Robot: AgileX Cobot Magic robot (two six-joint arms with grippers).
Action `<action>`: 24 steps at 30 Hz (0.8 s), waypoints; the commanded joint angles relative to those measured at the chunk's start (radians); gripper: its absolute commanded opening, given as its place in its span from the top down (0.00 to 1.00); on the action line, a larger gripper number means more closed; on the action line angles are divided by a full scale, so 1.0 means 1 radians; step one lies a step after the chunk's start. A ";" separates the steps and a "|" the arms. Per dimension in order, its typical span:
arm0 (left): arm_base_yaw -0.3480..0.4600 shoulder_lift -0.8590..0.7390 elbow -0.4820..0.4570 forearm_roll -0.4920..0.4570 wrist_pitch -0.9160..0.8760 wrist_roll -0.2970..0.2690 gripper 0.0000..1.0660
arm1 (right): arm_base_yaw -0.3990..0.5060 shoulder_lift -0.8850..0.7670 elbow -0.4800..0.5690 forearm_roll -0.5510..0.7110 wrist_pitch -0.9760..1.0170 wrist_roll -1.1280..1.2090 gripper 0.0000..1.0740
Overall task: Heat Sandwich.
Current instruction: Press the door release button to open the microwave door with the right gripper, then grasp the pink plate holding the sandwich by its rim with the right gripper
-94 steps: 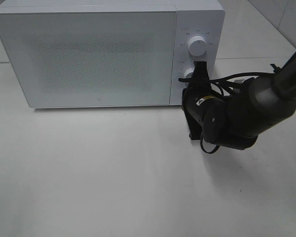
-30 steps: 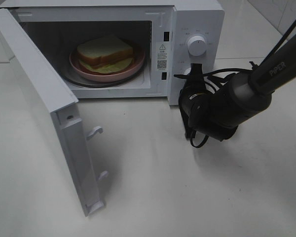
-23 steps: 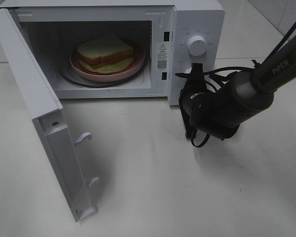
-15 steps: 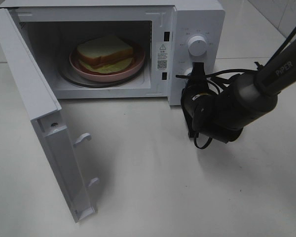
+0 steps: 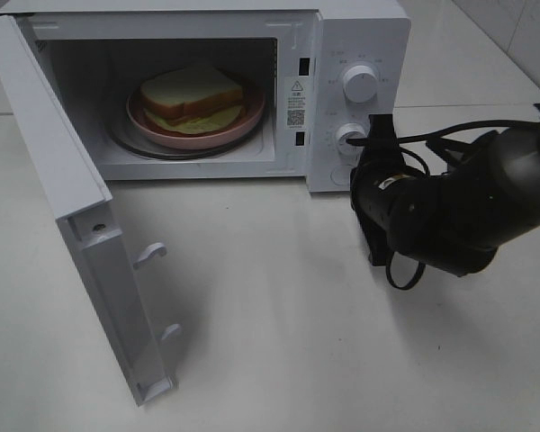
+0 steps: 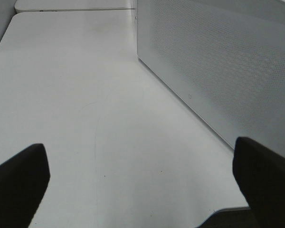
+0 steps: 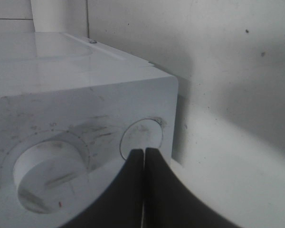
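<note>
The sandwich (image 5: pixel 191 90) lies on a round pink plate (image 5: pixel 236 128) on the turntable inside the white microwave (image 5: pixel 364 36). The microwave's door (image 5: pixel 67 184) stands wide open to the left. My right gripper (image 5: pixel 381 123) is shut and empty, its tips just right of the lower knob (image 5: pixel 350 136). In the right wrist view the shut fingertips (image 7: pixel 143 152) point at a round button (image 7: pixel 141 137) beside the knob (image 7: pixel 47 166). My left gripper (image 6: pixel 138 145) is open and empty over bare table, facing the door's perforated outer face (image 6: pixel 218 61). It is out of the exterior high view.
The open door sticks out over the left of the white table (image 5: pixel 279 342), with two latch hooks (image 5: pixel 151 255) on its edge. The upper knob (image 5: pixel 359 83) sits above the lower one. My right arm and its cables (image 5: pixel 459 211) fill the space right of the microwave.
The door, shut three seconds ago, has swung fully open and stopped. My right arm has shifted slightly to the right, still at the control panel, gripper still shut.
</note>
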 commanded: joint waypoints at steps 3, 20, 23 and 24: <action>0.001 -0.005 0.000 -0.008 -0.005 -0.002 0.09 | 0.003 -0.109 0.069 -0.036 0.083 -0.087 1.00; 0.001 -0.005 0.000 -0.008 -0.005 -0.002 0.09 | 0.000 -0.407 0.144 -0.065 0.451 -0.739 1.00; 0.001 -0.005 0.000 -0.008 -0.005 -0.002 0.09 | 0.000 -0.430 0.144 -0.081 0.495 -0.825 1.00; 0.001 -0.005 0.000 -0.008 -0.005 -0.002 0.09 | 0.000 -0.452 0.144 -0.084 0.544 -0.893 1.00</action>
